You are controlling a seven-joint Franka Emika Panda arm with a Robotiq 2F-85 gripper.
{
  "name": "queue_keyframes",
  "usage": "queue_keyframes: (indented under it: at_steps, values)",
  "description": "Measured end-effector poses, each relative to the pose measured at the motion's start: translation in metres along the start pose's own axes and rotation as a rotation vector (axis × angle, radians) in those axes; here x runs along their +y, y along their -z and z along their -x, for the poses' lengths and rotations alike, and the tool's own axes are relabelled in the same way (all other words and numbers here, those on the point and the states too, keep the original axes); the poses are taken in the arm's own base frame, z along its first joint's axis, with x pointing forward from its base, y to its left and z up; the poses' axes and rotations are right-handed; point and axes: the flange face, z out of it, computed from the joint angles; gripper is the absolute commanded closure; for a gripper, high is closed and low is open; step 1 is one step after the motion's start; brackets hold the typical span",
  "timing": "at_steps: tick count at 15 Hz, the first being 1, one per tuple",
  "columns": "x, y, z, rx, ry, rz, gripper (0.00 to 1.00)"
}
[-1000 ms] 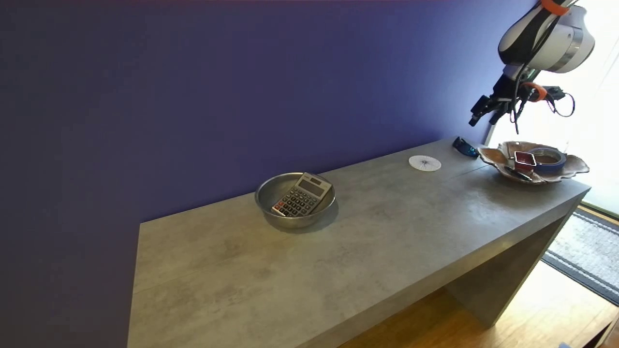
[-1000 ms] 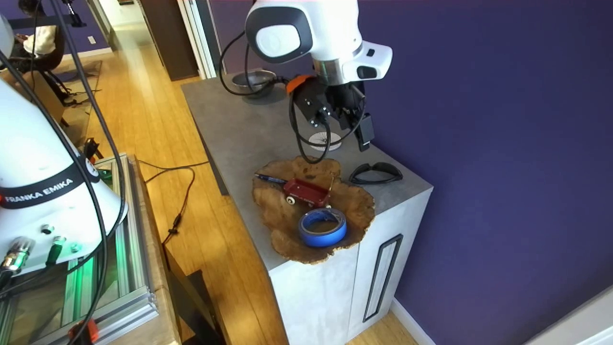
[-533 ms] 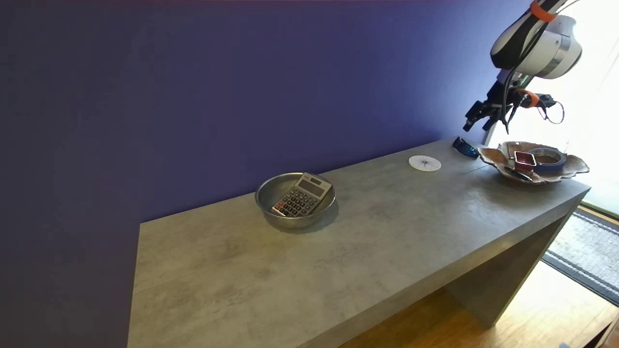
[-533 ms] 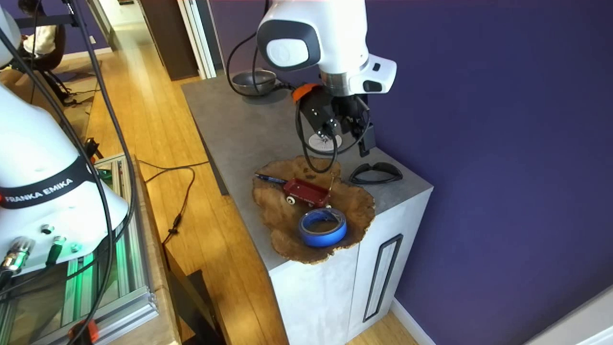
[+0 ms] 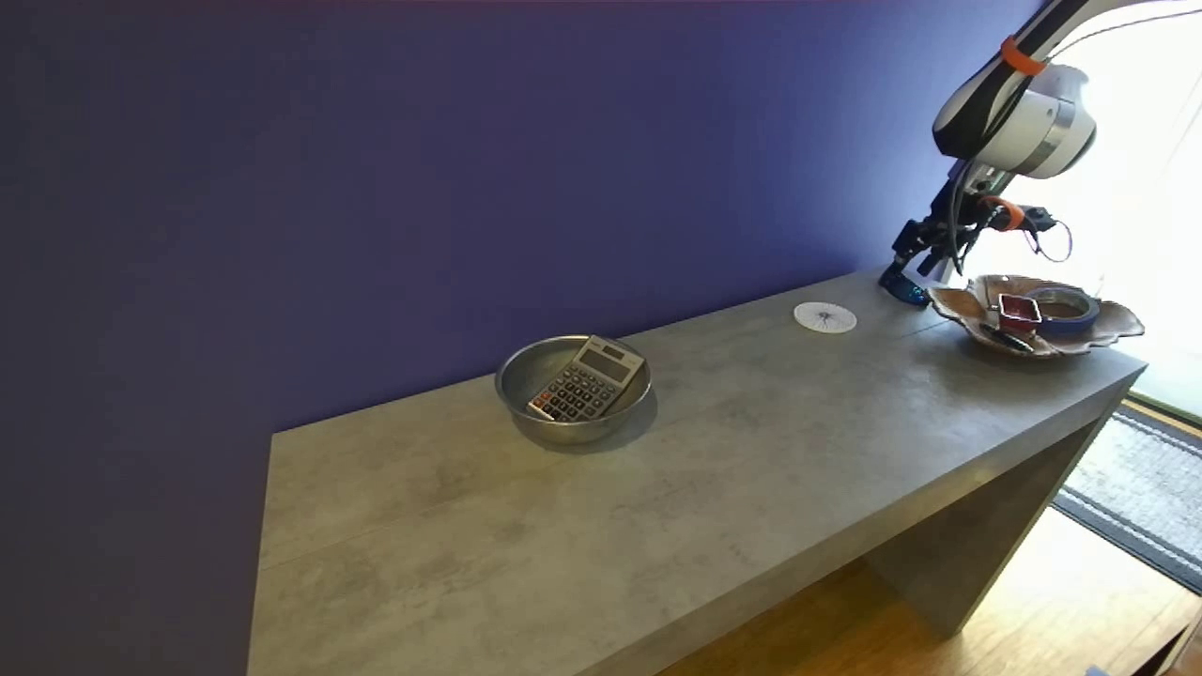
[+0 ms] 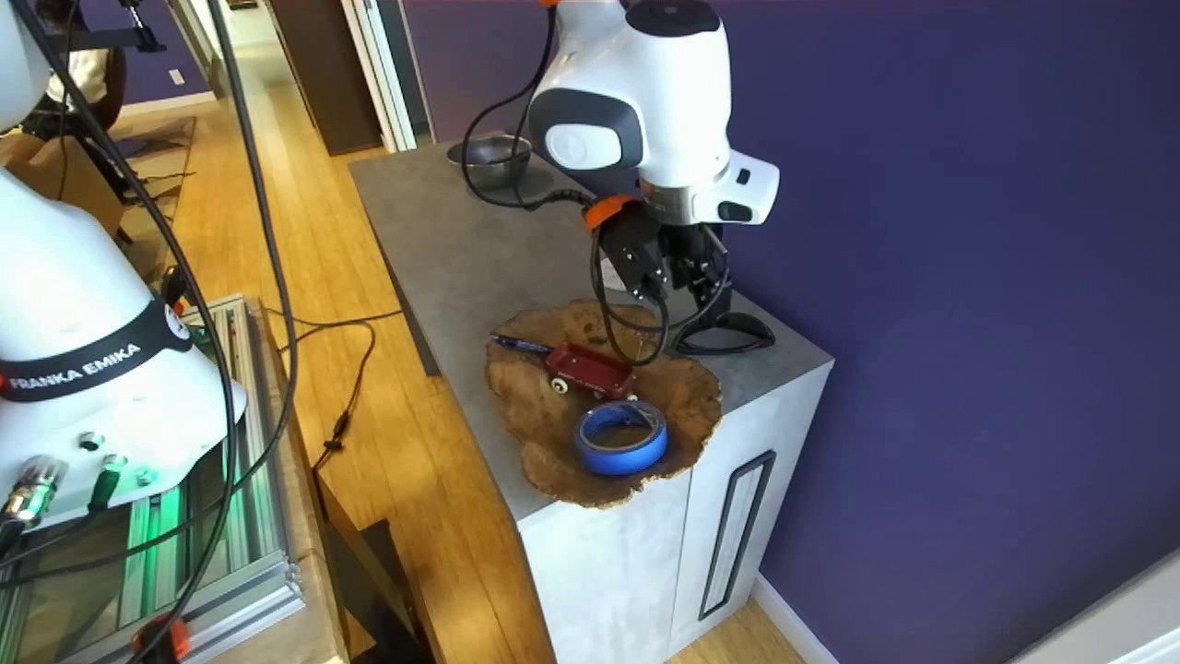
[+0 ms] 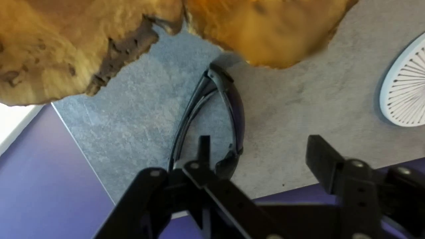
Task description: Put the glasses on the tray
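The glasses (image 7: 238,113) are dark wraparound ones lying on the grey counter between the tray and the purple wall. They show in both exterior views (image 5: 906,289) (image 6: 751,326). The tray (image 7: 66,63) is a wavy-edged brown dish at the counter's end, also in both exterior views (image 5: 956,304) (image 6: 553,452). My gripper (image 7: 259,141) is open with nothing between its fingers. It is low over the glasses, pointing down. In the wrist view the left finger overlaps the opening of the glasses and hides their lower end; the right finger (image 7: 323,159) is over bare counter.
The tray holds a red toy wagon (image 6: 590,369), a blue tape roll (image 6: 622,459) and a pen (image 6: 521,344). A white disc (image 5: 824,317) lies nearby. A metal bowl (image 5: 526,413) with a calculator (image 5: 587,380) stands further along. The purple wall (image 6: 922,277) runs along the counter's back.
The arm has moved down toward the glasses, and the gripper now overlaps them in both exterior views. The glasses and the tray have not moved.
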Motion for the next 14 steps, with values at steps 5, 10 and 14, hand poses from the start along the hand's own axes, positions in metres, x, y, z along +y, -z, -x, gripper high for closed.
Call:
queue_keyframes:
  at_steps: [5,10,14]
  values:
    - [0.004,-0.020,-0.004,-0.010,-0.005,-0.002,0.72]
    - [0.009,-0.029,-0.010,-0.009,-0.011,-0.004,1.00]
    - [0.011,-0.025,-0.015,0.004,-0.014,-0.001,0.97]
